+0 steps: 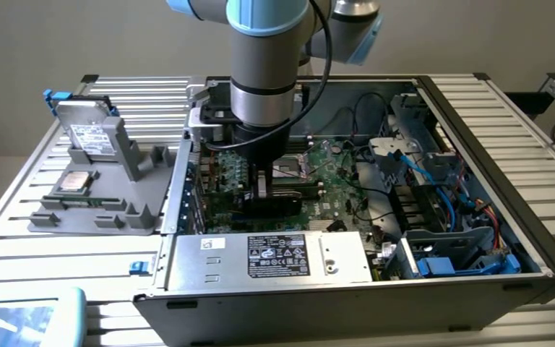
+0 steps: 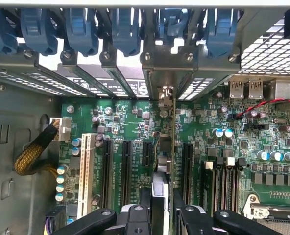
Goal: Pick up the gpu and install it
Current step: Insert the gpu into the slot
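GPU [image 2: 165, 161] sits edge-on in my wrist view, a thin card standing upright between my gripper [image 2: 160, 203] fingers, which are clamped on its near end. I see its green edge running away from me toward the rear of the case, where its silver bracket [image 2: 165, 81] lines up with the row of expansion openings. The card stands over the motherboard [image 2: 135, 132] between two long black slots [image 2: 126, 169], close beside the short black one [image 2: 147, 152]; I cannot tell whether its lower edge is seated or just above the board. A white slot [image 2: 87, 169] lies further to one side, with a braided yellow cable [image 2: 32, 152] beyond it plugging into a white connector [image 2: 60, 128].

Past the card I see blue retention clips [image 2: 81, 29] lined along the back wall, and perforated metal slot covers [image 2: 61, 78] beneath them.

From the exterior view, my arm [image 1: 266, 79] comes straight down into the open computer case [image 1: 509, 238], the gripper low over the board's expansion area with the dark card [image 1: 269, 195] beneath it. Nearest that camera is the silver power supply [image 1: 268, 260] with its black label. On the exterior view's right, blue cables [image 1: 422, 170] run along drive bays. Outside the case, on the exterior view's left, a grey holder [image 1: 113, 202] rests on the slatted table [image 1: 27, 246], carrying a hard drive [image 1: 89, 134] standing upright and a flat processor [image 1: 73, 181] nearer the front.
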`<state>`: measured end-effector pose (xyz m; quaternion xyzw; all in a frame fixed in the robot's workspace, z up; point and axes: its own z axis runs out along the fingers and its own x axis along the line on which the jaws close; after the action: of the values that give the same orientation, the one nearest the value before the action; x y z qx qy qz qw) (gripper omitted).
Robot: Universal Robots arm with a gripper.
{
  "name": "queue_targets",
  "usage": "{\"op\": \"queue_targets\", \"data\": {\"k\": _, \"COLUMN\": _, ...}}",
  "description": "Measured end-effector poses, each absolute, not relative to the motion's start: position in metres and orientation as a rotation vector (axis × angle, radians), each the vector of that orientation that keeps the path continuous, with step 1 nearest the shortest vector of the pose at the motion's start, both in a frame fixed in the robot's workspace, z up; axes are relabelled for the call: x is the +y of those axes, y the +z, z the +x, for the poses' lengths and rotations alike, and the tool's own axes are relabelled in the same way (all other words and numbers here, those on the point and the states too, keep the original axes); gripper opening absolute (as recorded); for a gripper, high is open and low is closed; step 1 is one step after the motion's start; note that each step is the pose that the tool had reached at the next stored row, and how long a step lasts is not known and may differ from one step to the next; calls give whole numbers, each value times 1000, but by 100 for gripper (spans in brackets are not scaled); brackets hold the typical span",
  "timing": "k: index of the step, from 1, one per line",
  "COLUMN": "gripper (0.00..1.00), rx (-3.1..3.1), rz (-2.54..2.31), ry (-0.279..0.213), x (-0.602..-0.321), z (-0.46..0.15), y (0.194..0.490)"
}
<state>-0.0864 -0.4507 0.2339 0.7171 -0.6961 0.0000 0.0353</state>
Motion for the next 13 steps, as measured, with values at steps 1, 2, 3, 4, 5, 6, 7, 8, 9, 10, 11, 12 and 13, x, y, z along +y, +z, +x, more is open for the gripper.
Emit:
{"op": "queue_targets", "data": {"k": 1, "gripper": 27, "rx": -2139, "rz": 2204, "ry": 0, "x": -451, "z": -86, "y": 234}}
{"op": "queue_targets", "data": {"k": 2, "gripper": 27, "rx": -2139, "rz": 2204, "ry": 0, "x": -451, "z": -86, "y": 234}}
{"op": "queue_targets", "data": {"k": 3, "gripper": 27, "rx": -2139, "rz": 2204, "ry": 0, "x": -451, "z": -86, "y": 234}}
{"op": "queue_targets", "data": {"k": 4, "gripper": 27, "rx": -2139, "rz": 2204, "ry": 0, "x": -451, "z": -86, "y": 234}}
{"op": "queue_targets", "data": {"k": 5, "gripper": 28, "rx": -2139, "rz": 2203, "ry": 1, "x": -451, "z": -87, "y": 235}}
{"op": "queue_targets", "data": {"k": 6, "gripper": 28, "rx": -2142, "rz": 2201, "ry": 1, "x": -451, "z": -88, "y": 236}}
{"op": "queue_targets", "data": {"k": 7, "gripper": 38, "rx": -2147, "rz": 2198, "ry": 0, "x": -450, "z": -89, "y": 237}}
{"op": "queue_targets", "data": {"k": 8, "gripper": 38, "rx": -2148, "rz": 2196, "ry": 3, "x": -450, "z": -90, "y": 238}}
{"op": "queue_targets", "data": {"k": 9, "gripper": 45, "rx": -2150, "rz": 2198, "ry": 4, "x": -450, "z": -90, "y": 239}}
{"op": "queue_targets", "data": {"k": 10, "gripper": 45, "rx": -2149, "rz": 2199, "ry": 6, "x": -450, "z": -90, "y": 240}}
{"op": "queue_targets", "data": {"k": 11, "gripper": 45, "rx": -2150, "rz": 2200, "ry": 8, "x": -450, "z": -90, "y": 240}}
{"op": "queue_targets", "data": {"k": 12, "gripper": 53, "rx": -2152, "rz": 2202, "ry": 12, "x": -450, "z": -90, "y": 242}}
{"op": "queue_targets", "data": {"k": 13, "gripper": 53, "rx": -2154, "rz": 2203, "ry": 15, "x": -450, "z": -90, "y": 244}}
